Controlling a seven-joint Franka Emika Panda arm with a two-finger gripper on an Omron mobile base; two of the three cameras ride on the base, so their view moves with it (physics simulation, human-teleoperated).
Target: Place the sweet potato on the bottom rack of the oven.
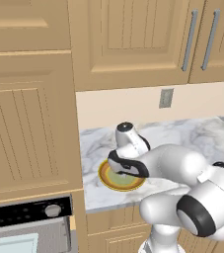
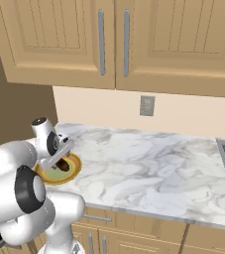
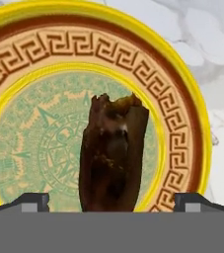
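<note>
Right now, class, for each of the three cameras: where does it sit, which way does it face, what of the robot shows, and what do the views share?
Left base view: behind the arm, left side, facing counter and grey-doored oven; white arm lower right.
Right base view: behind, right side, facing the marble counter; arm lower left.
Hand view: on the hand, looking down at the dark brown sweet potato; the two fingers flank it.
Shared: the round yellow-rimmed plate.

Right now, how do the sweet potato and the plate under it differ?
The sweet potato is a dark brown, rough oblong lump; the plate is round, flat and yellow-rimmed with a green patterned centre. The sweet potato is much smaller than the plate. Both sit on the marble counter, below the pincer.
</note>
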